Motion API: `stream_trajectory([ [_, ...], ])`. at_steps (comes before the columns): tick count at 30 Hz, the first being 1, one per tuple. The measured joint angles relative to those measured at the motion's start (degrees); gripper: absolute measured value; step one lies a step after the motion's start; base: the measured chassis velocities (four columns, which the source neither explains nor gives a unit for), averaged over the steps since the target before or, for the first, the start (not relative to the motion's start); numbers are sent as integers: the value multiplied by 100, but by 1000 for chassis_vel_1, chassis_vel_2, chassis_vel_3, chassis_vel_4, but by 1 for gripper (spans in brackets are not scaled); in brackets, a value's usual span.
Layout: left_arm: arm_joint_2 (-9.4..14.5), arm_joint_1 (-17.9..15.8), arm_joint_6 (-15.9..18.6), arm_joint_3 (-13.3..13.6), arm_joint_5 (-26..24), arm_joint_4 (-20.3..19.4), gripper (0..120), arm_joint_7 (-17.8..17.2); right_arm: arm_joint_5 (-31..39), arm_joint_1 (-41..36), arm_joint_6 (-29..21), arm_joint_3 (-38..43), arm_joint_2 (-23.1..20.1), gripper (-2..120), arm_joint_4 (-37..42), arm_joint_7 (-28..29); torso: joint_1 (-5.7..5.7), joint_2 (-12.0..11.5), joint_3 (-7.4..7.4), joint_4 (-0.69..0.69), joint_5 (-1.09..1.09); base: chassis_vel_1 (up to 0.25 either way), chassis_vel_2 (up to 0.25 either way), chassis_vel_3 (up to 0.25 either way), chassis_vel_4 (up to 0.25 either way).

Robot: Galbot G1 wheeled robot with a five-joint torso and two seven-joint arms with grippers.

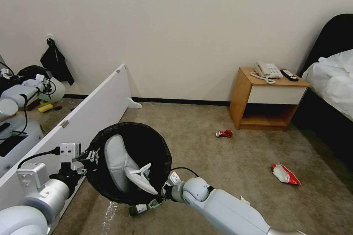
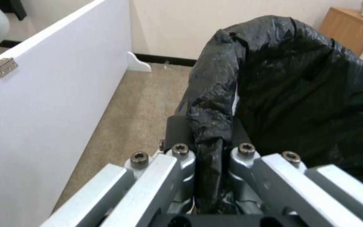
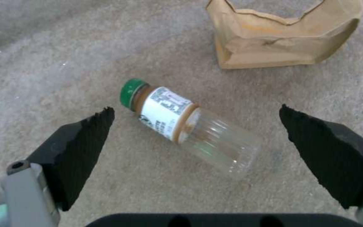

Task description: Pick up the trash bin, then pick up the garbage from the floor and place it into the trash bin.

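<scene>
A: Head view first. Where's the trash bin (image 1: 130, 161)?

B: It's hanging off the floor (image 1: 228, 161), tipped w/ its mouth facing the cam. The left gripper (image 1: 90, 156) is pinching the rim at the bin's left edge. Probably held that way so the opening stays reachable for drops. White slippers (image 1: 127, 167) are sitting inside already.

A: Other arm?

B: The right gripper (image 1: 152, 202) is reaching low, just under the bin's near edge, right over the bottle (image 1: 138, 209). Crushed red can (image 1: 224, 133) is lying near the nightstand (image 1: 266, 99); red-white snack packet (image 1: 286, 174) is farther right, both well apart from the bin.

A: Left wrist view?

B: The left gripper (image 2: 209, 151) is clamping down on the rim, black bag (image 2: 299, 88) bunched btwn the fingers. Bag's looking crinkly & glossy, folded over the edge. White panel (image 2: 43, 104) is standing beside it.

A: Right wrist view?

B: The right gripper (image 3: 196, 124) is spread wide, pads either side of the bottle (image 3: 190, 126), not touching. Bottle's lying on its side: clear, ribbed body, green cap, white label w/ brown bands, looks empty. Brown paper bag (image 3: 282, 41) is sitting near it, torn open at the top. I'd say it's lining up for a grab across the body.
</scene>
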Motion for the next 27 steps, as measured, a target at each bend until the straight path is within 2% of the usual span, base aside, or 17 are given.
stream_trajectory([
  [19,-11,-16,13,3,-16,2,4,-29,-223,129,167,-34,130,100,-586,-93,0,0,0,0,0,0,0,0,0],
  [23,-5,-19,14,-72,-39,26,4,-29,-306,138,223,-47,173,100,-698,-118,0,-1,0,0,0,0,0,0,0],
  [27,27,1,22,-276,-131,66,4,-36,-355,189,273,-58,226,100,-793,-147,0,0,0,0,0,0,0,0,0],
])
